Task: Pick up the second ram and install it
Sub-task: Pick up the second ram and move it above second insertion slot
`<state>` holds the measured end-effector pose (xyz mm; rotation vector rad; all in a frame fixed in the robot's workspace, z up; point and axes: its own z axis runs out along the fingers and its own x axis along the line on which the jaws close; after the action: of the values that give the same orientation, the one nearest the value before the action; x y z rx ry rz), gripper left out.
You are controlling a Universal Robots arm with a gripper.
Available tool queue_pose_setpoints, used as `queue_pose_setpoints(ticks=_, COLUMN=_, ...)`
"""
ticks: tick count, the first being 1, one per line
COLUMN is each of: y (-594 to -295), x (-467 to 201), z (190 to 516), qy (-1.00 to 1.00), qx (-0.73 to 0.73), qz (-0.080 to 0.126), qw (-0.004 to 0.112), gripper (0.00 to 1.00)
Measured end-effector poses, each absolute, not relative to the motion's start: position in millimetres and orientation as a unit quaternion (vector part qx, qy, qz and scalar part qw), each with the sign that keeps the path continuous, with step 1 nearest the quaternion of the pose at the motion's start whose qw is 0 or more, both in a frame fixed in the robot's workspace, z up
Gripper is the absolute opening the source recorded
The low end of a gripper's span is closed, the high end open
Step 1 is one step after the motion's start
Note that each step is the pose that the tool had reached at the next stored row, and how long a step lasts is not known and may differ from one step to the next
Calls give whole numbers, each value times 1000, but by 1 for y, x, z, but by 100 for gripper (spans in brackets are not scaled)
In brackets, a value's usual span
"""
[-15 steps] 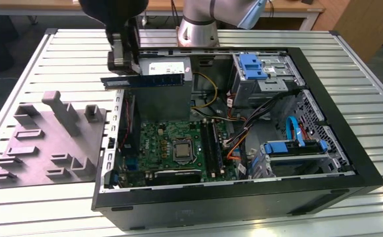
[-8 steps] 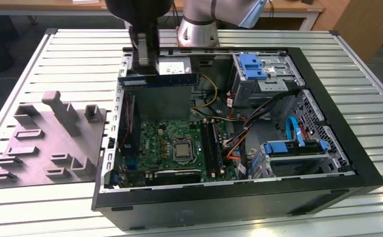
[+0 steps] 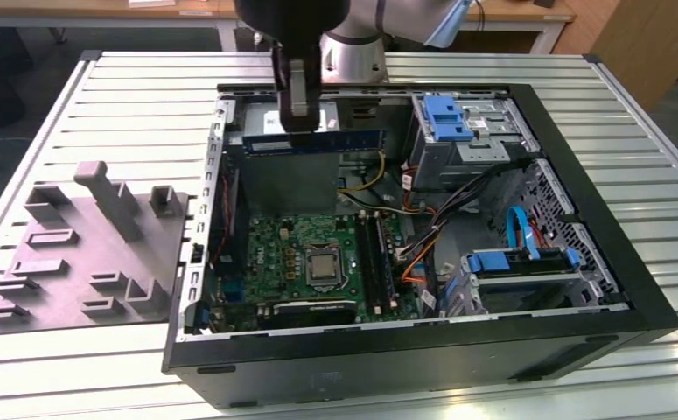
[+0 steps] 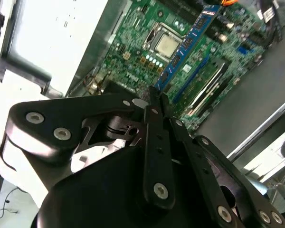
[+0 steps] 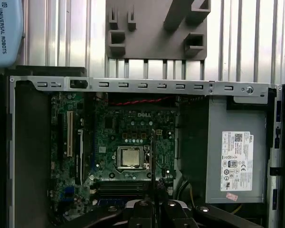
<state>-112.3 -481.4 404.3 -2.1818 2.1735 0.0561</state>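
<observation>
In the gripper [image 4: 156,97], the second ram [image 4: 186,47]

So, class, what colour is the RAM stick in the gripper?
Blue. The RAM stick held in the gripper shows best in the second wrist view.

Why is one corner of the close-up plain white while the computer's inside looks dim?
In the second wrist view, glare washes the flat metal surface beside the motherboard out to white, while the gripper, shut on the second ram, looks dark; in the first wrist view, the motherboard lies in shade and the table slats are brightly lit.
</observation>
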Motion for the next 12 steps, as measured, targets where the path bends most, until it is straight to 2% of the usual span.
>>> queue_pose_setpoints(ticks=12, y=-481, x=-103, z=401, qy=706, qx=-708, qz=18, qw=31, gripper=14)
